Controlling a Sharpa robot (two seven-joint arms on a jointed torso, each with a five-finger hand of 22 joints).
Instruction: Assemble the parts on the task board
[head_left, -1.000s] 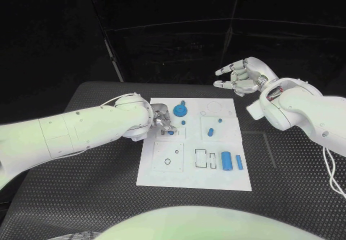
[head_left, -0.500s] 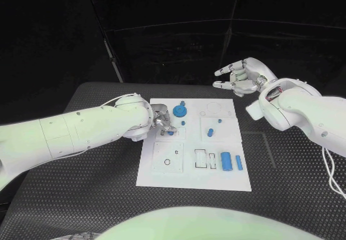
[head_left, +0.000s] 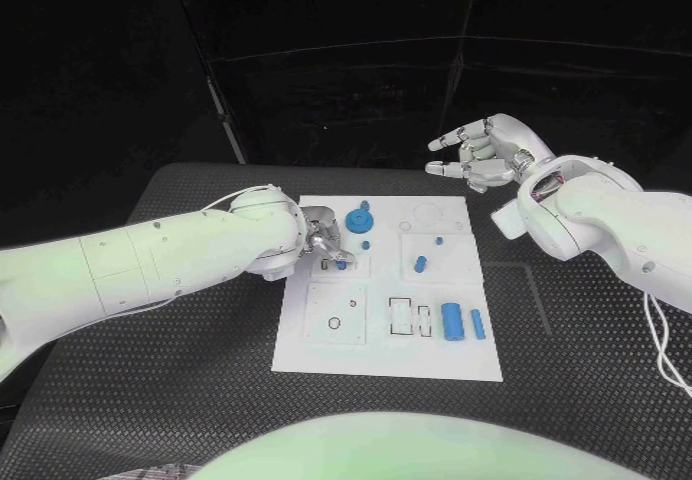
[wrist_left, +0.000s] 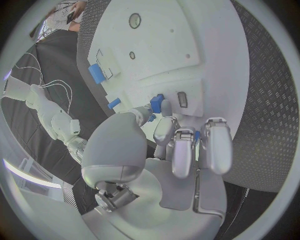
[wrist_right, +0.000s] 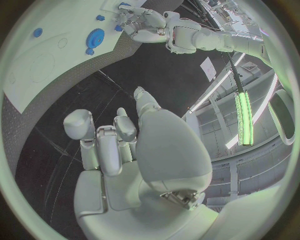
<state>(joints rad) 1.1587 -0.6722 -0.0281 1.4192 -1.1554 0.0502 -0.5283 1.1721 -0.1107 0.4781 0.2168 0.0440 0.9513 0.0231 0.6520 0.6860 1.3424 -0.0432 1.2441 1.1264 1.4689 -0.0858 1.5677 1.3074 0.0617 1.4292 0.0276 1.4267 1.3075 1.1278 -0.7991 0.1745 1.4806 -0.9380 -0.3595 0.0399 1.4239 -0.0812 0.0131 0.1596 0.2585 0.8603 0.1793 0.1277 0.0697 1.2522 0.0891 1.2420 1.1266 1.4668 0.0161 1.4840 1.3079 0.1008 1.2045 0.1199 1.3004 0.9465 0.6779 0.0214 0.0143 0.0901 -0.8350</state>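
Your left hand (head_left: 323, 243) sits low over the upper left of the task board (head_left: 378, 345), fingers pinching a small blue part (wrist_left: 157, 105) above the board surface. Note a blue disc part (head_left: 359, 220) just beside that hand, a small blue peg (head_left: 421, 265) mid-board, and two blue bars (head_left: 462, 322) near the right edge. Your right hand (head_left: 480, 152) hangs well beyond the far edge, fingers curled loosely, holding nothing.
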